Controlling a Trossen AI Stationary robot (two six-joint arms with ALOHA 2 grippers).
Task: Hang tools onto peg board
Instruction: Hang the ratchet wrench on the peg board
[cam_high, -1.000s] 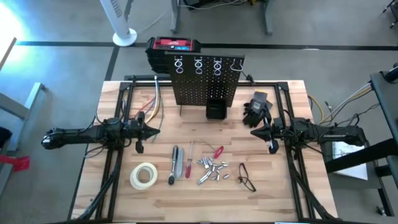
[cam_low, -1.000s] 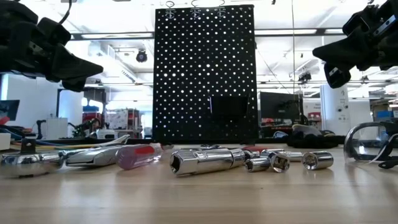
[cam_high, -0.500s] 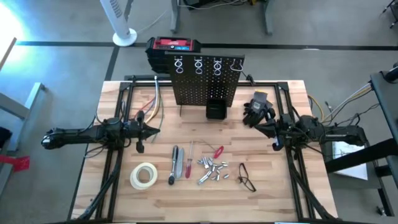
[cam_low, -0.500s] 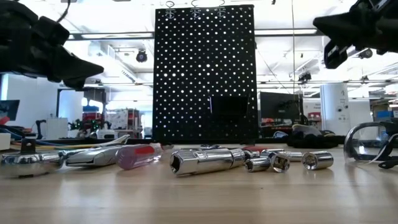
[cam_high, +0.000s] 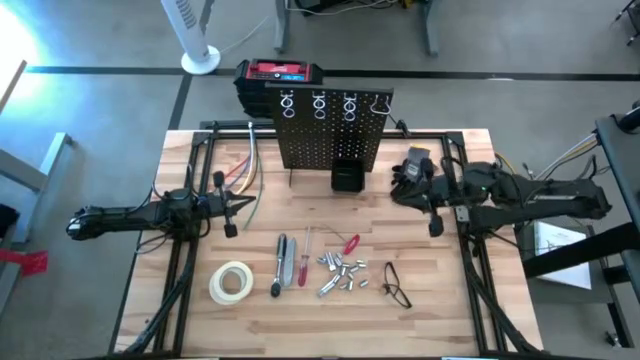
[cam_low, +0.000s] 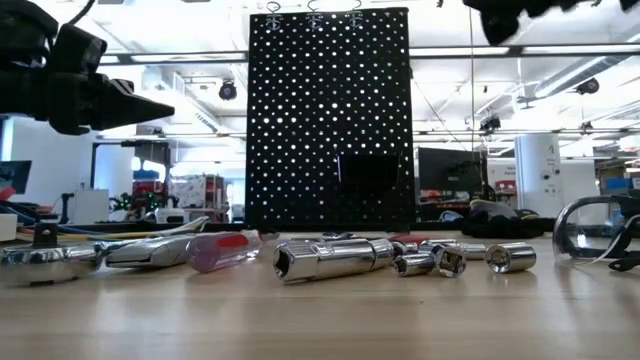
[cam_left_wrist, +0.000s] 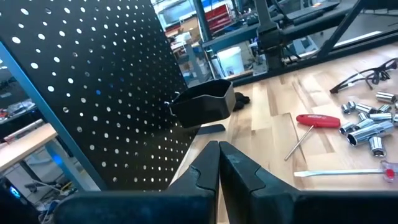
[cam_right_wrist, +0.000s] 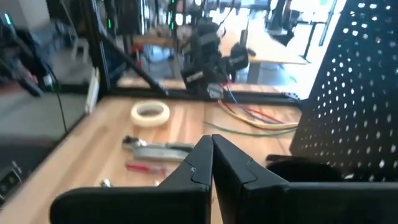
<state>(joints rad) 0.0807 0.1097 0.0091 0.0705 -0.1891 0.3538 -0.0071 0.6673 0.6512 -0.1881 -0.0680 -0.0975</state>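
Observation:
The tools lie in a row on the wooden table: a grey ratchet (cam_high: 280, 265), slim red-handled screwdrivers (cam_high: 303, 263) and several silvery sockets (cam_high: 340, 272). The black peg board (cam_high: 330, 130) stands upright at the back, with ring hooks on top and a small black bin (cam_high: 347, 177) at its foot. My left gripper (cam_high: 240, 203) hovers shut and holding nothing, left of the tools. It points at the board and bin (cam_left_wrist: 202, 102). My right gripper (cam_high: 403, 192) is shut and holding nothing, raised beside the black gloves (cam_high: 413, 163). It faces across the table.
A whitish tape roll (cam_high: 230, 282) lies at the front left. Safety glasses (cam_high: 396, 285) lie at the front right. A red-and-black box (cam_high: 278, 75) stands behind the board. Coloured cables (cam_high: 243, 170) run over the table's back left, and black frame rails run along both sides.
The right arm has swung toward the back of the table near the gloves and risen to the top of the low view. The left gripper has shifted slightly.

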